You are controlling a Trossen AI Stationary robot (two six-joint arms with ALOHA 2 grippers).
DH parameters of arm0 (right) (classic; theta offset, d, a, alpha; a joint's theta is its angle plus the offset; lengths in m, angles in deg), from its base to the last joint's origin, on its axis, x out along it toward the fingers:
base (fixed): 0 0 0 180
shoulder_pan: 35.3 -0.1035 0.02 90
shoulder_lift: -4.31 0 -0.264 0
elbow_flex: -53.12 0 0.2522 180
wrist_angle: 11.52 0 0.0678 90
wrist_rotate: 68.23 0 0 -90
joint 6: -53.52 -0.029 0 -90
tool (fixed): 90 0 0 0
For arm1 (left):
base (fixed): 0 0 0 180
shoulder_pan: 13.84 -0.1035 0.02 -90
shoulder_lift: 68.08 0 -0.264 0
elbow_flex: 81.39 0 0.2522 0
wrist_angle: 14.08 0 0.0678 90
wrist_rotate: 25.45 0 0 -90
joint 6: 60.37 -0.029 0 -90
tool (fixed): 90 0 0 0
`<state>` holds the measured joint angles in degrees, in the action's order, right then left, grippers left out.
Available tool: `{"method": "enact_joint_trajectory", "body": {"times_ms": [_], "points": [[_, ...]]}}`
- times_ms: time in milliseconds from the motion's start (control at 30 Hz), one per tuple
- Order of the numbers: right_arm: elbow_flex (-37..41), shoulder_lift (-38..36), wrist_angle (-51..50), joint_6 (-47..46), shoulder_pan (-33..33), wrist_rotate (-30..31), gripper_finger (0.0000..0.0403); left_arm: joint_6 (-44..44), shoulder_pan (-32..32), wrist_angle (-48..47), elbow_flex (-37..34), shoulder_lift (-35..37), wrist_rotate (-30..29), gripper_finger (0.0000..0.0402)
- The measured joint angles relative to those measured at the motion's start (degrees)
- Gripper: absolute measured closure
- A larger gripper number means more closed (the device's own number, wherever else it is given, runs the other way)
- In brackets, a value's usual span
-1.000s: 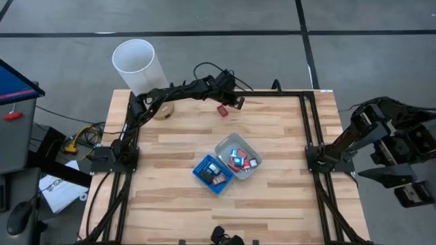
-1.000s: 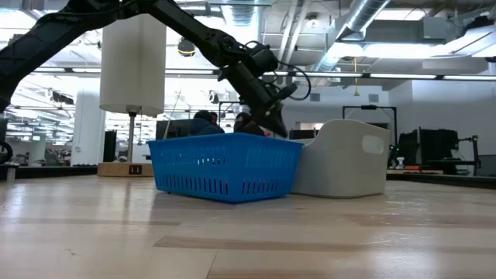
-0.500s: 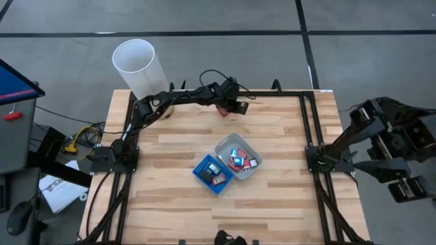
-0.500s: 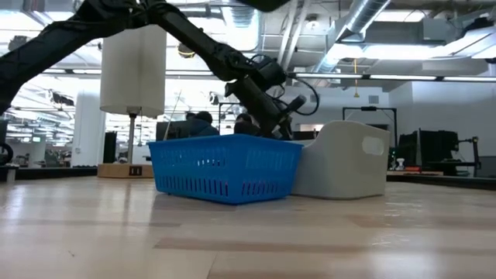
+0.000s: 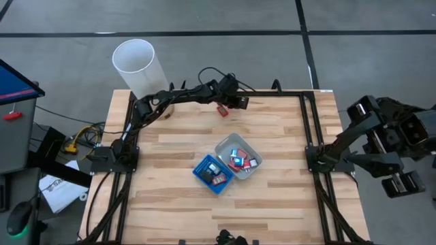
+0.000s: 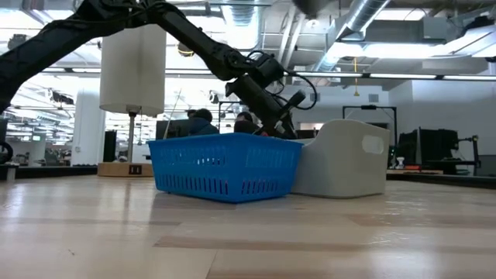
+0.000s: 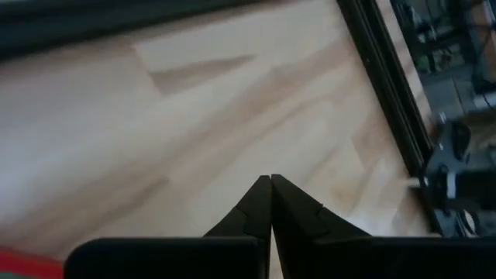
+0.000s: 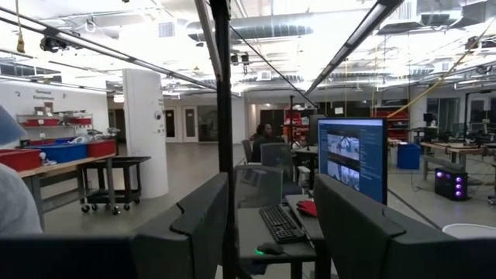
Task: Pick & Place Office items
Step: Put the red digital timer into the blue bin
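Wooden tabletop point(image 5: 177, 177) runs under both my arms, with an open workshop hall behind it. One red office item point(image 5: 222, 110) lies alone at the far edge, just beside my left gripper point(image 5: 236, 102) on the side toward my arm's base, near enough that from above I cannot tell whether we touch. My left wrist view shows my two fingers point(image 7: 267, 203) pressed tip to tip with nothing between them, and a red blur at the frame's corner that I take to be that same piece. So I judge I am clenched empty here, reaching to collect this stray, and would have to part my fingers before any grasp.

Toward the middle of the table from my gripper, well apart, sit the blue tray point(image 5: 201, 173) and the grey tray point(image 5: 229, 145), touching corner to side, with the other small red, blue and white pieces point(image 5: 237, 161) inside them; they are grouped there, I think, as the sorting targets.

A white cylinder point(image 5: 137, 66) stands beyond my left arm's elbow, clear of the work. My right gripper point(image 5: 402, 184) is drifting slowly, held high off the table's right side, fingers point(image 8: 203, 213) spread open and empty.
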<state>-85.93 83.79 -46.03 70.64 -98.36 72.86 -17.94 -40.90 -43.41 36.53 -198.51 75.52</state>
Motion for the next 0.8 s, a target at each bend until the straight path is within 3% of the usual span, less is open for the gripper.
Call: {"method": "enact_joint_trajectory", "body": {"times_ms": [533,800], "points": [[0.0,0.04,1.5,-0.17,1.85,-0.19,0.0218,0.01,0.19,2.96,0.03,0.07,1.39,0.0401],[0.01,0.5,1.68,-0.17,1.85,-0.17,0.0218,3.07,-0.51,-0.36,0.07,0.11,2.8,0.0401]]}}
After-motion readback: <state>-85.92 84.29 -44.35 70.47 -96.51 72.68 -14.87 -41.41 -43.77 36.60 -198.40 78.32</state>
